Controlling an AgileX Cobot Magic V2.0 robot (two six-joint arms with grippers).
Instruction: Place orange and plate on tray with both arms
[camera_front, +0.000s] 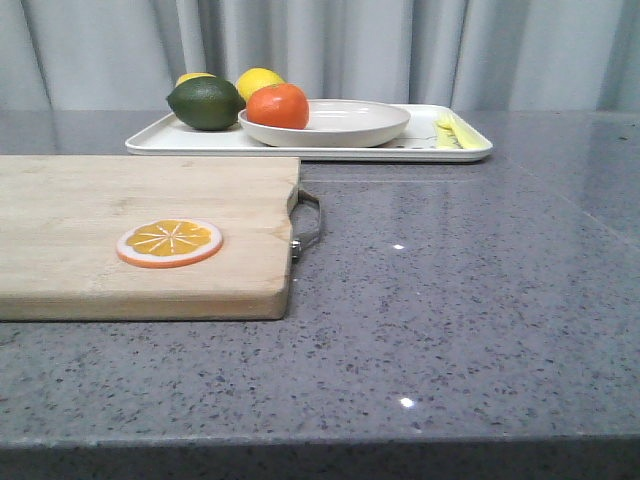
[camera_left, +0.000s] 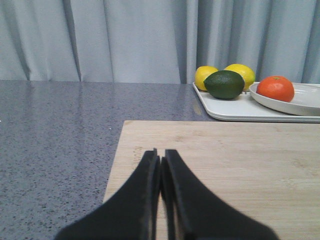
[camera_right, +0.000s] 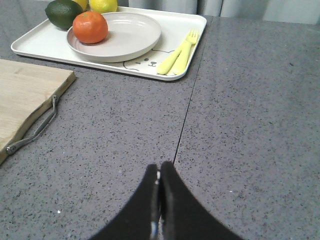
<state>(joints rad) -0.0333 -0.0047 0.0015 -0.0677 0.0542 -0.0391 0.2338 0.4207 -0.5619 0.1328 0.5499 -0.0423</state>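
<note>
Both your jaws are clenched on nothing; the orange sits in the plate on the tray.

Your left jaws (camera_left: 161, 165) hang over the cutting board (camera_left: 225, 165), your right jaws (camera_right: 160, 175) over bare bench (camera_right: 240, 125). Well ahead of both, the orange (camera_front: 277, 106) rests in the plate (camera_front: 350, 122) on the tray (camera_front: 200, 140), beside a lime (camera_front: 205, 103), two lemons (camera_front: 258, 80) and a yellow fork (camera_right: 177, 55).

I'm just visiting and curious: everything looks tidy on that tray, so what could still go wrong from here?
The orange sits loose near the plate's edge; a nudge might roll it off. The tray is crowded with a lime, lemons and forks, so a returning arm could knock something. Both grippers, left and right, are shut.
</note>
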